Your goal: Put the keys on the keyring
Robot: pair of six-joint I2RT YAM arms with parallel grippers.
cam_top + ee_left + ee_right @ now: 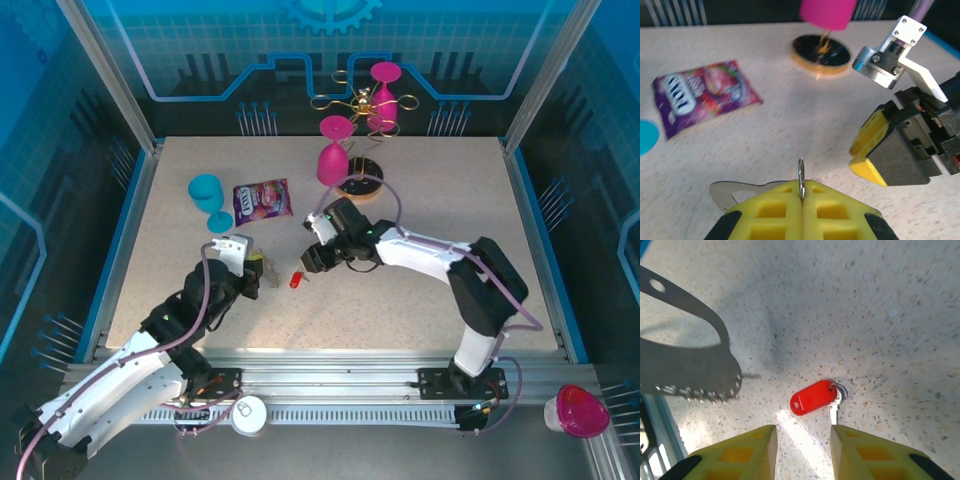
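Key (813, 397) with the red head is lying flat on the speckled surface (880, 315), low centre of the right wrist view. It's just above the gap between the right fingers (745, 452), which are spread open and not touching it. Keyring (690, 367) sits at the left edge of that frame, and the left fingers (772, 212) are clamped shut on one of its little wire rings. Looks like the key pickup step to me. Next move: drop the right fingers straight down, pinch that red head, then carry it over to the ring.
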